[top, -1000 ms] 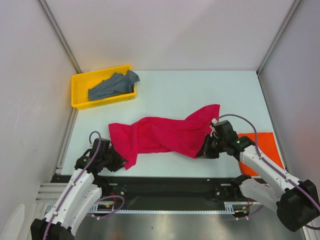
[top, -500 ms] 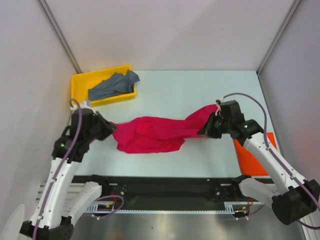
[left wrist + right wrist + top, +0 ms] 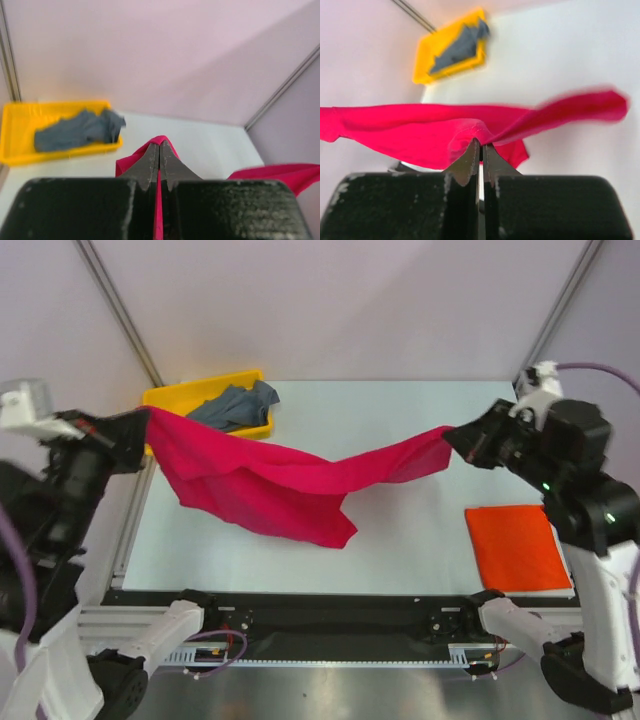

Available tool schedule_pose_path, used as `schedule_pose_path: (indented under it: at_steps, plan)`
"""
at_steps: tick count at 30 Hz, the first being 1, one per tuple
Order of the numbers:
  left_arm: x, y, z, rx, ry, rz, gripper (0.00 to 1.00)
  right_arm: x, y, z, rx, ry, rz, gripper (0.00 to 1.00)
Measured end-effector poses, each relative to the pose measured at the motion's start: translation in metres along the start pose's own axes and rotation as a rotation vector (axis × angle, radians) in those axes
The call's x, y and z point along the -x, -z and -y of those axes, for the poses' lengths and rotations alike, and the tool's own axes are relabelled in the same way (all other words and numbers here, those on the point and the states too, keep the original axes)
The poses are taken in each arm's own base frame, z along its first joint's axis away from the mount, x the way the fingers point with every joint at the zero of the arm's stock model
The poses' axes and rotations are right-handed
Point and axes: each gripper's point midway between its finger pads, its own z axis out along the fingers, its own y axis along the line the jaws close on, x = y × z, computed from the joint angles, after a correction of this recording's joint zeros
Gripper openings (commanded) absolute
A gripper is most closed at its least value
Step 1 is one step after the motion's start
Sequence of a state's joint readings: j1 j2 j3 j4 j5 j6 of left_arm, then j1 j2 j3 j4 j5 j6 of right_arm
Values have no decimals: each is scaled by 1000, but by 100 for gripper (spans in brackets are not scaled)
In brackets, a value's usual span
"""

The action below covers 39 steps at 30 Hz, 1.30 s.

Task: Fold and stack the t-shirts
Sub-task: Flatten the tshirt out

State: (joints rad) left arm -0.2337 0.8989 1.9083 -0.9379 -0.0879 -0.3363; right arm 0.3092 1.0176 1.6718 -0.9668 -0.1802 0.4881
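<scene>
Two grippers have hold of one shirt, one at each end. Your left gripper (image 3: 159,150) is pressed fully closed, its fingertips meeting on a fold of the crimson-pink shirt (image 3: 270,485). In the left wrist view the red cloth runs down the seam between the two black fingers. Your right gripper (image 3: 480,146) is closed the same way on the opposite end, with a puckered edge of cloth bunched just above its tips.

Both arms are raised high above the table (image 3: 420,530), the left one out by the left wall and the right one by the right wall. The shirt hangs in the air between them like a slack line. It sags lowest left of centre, where a loose pointed flap droops towards the table. You cannot tell from the overhead view whether that flap touches the surface.

Seen from above, the held left end overlaps the near edge of the yellow tray (image 3: 165,398), which sits at the far left corner of the table. The grey-blue shirt (image 3: 230,405) lies crumpled inside it, one part draped over the right rim. The orange-red shirt (image 3: 520,545) lies flat as a neat rectangle at the near right of the table, apart from the crimson one.
</scene>
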Motion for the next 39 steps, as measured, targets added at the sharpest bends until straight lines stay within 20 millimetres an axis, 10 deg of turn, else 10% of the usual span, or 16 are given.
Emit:
schedule_pose_path:
  at_steps: [10,15,21,29,33,39]
  plan:
    - [134,177,41,-267,-44,558,0,32,191,-64,283,104,437,0]
    - [145,197,48,-329,-46,661,0,33,199,-67,308,92,461,0]
    - [77,58,50,-308,-69,417,0,23,105,-30,162,56,331,0]
    - [-157,-233,3,-138,-126,-237,0,-23,-95,89,-201,-6,10,0]
    - [-281,-297,-49,-47,-124,-497,0,-66,-162,188,-373,-111,-141,0]
    - [-365,-345,-111,12,-44,-615,0,-108,-226,279,-454,-223,-290,0]
